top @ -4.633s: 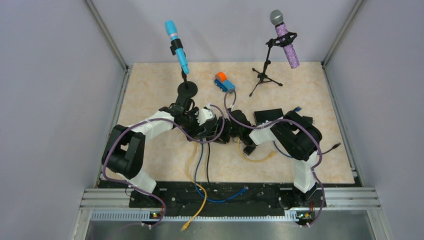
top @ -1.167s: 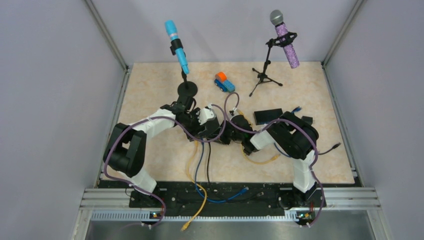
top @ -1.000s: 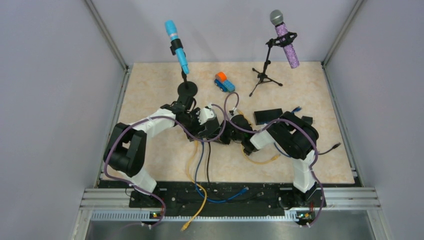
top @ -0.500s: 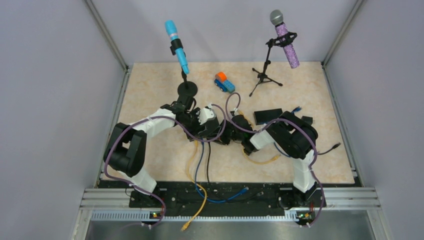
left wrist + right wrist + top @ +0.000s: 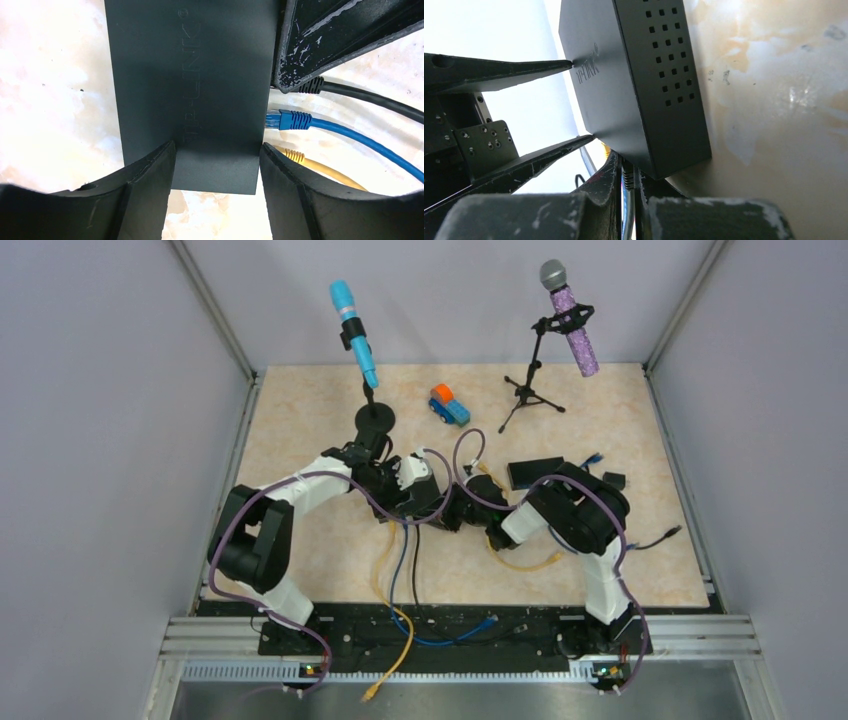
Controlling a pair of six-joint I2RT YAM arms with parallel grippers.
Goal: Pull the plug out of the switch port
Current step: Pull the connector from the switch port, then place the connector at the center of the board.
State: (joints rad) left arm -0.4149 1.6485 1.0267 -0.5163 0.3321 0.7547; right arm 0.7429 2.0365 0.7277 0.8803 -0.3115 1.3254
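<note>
The black switch (image 5: 192, 85) lies on the table, mostly hidden under both grippers in the top view. My left gripper (image 5: 217, 165) is part open over it near one end. A black plug (image 5: 310, 86), a blue plug (image 5: 287, 120) and a yellow plug (image 5: 292, 156) sit in its ports. My right gripper (image 5: 628, 167) is shut on the black plug (image 5: 627, 176) right at the switch (image 5: 639, 85); one of its fingers (image 5: 325, 40) covers that plug from above. In the top view the left gripper (image 5: 425, 500) and right gripper (image 5: 462, 512) meet mid-table.
Blue (image 5: 400, 575), yellow (image 5: 383, 575) and black (image 5: 417, 575) cables run toward the near edge. A blue microphone on a stand (image 5: 355, 335), a toy car (image 5: 449, 405), a purple microphone on a tripod (image 5: 572, 325) and a black box (image 5: 535, 472) stand behind.
The right arm has come in from the right and closed on the black plug. In the last second it shifted slightly; the purple cable loop above it moved too. The left arm is still.
</note>
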